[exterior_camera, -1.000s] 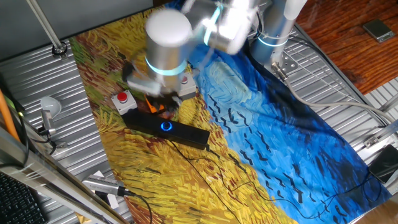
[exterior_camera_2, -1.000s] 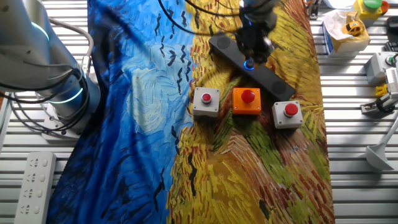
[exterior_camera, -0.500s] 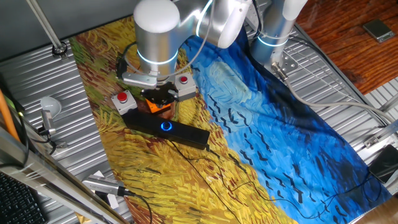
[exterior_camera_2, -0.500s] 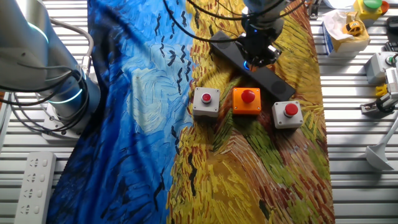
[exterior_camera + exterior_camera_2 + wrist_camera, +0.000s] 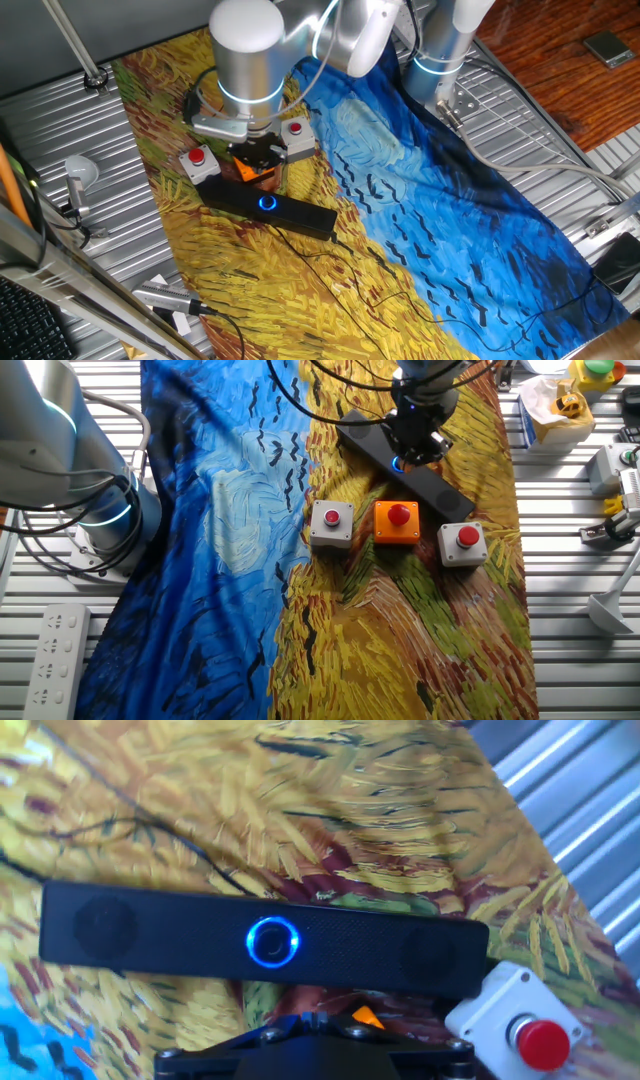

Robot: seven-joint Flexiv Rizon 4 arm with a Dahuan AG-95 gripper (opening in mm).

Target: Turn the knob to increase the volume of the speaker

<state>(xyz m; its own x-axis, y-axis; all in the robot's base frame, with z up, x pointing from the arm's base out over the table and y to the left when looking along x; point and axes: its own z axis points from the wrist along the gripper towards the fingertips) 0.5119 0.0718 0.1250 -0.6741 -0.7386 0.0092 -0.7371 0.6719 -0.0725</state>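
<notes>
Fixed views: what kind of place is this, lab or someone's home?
Most likely a robotics lab bench. A slatted aluminium table carries a painting-print cloth, with red push-button boxes and a speaker laid out as test props under the arm.

You have a long, slim black speaker [image 5: 265, 940] lying flat on yellow painted cloth; its round knob [image 5: 273, 941], ringed in glowing blue, sits mid-bar.
</notes>
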